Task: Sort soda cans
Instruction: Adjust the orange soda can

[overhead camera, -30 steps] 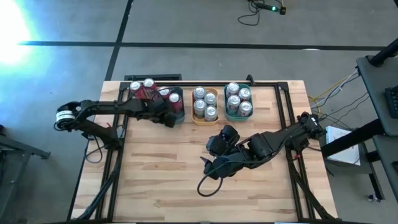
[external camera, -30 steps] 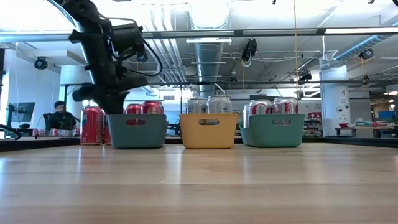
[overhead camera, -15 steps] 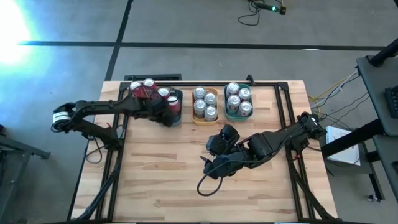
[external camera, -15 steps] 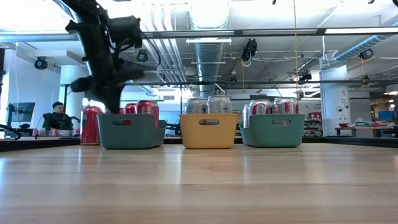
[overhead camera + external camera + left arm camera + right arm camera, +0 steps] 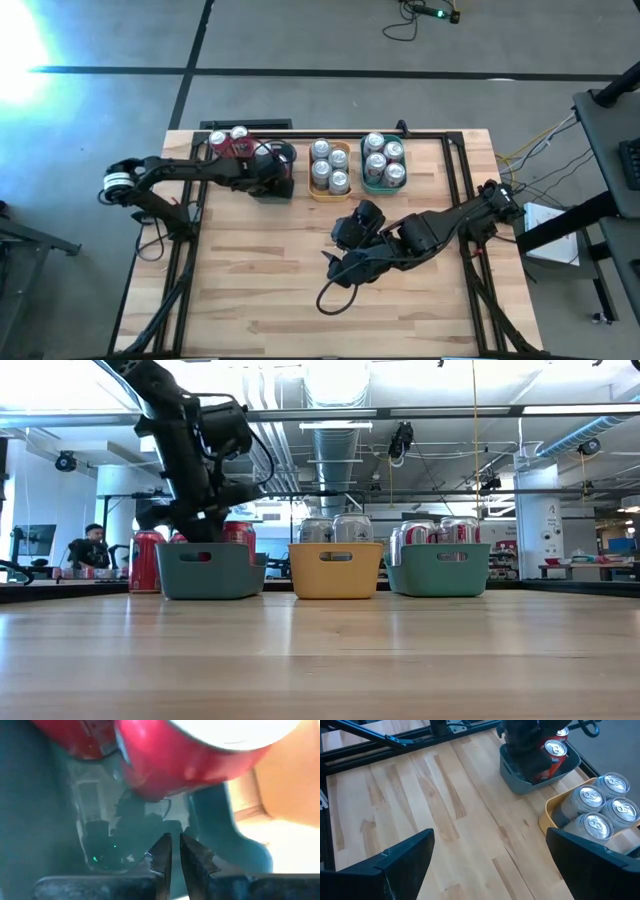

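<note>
Cans: 4 silver [image 5: 328,166], 4 pinkish-white [image 5: 384,162], 3 trays [image 5: 326,193].

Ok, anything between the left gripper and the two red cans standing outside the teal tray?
Yes: the left gripper is down in the teal tray; its wall and a red can inside stand between it and those two cans.

Three trays [image 5: 340,186] of soda cans [image 5: 384,160] stand in a row along the table's [image 5: 260,280] far edge.

Red soda cans [image 5: 228,142] occupy part of a teal tray [image 5: 210,571]; silver ones [image 5: 600,815], seemingly, fill an orange tray [image 5: 335,570].
</note>
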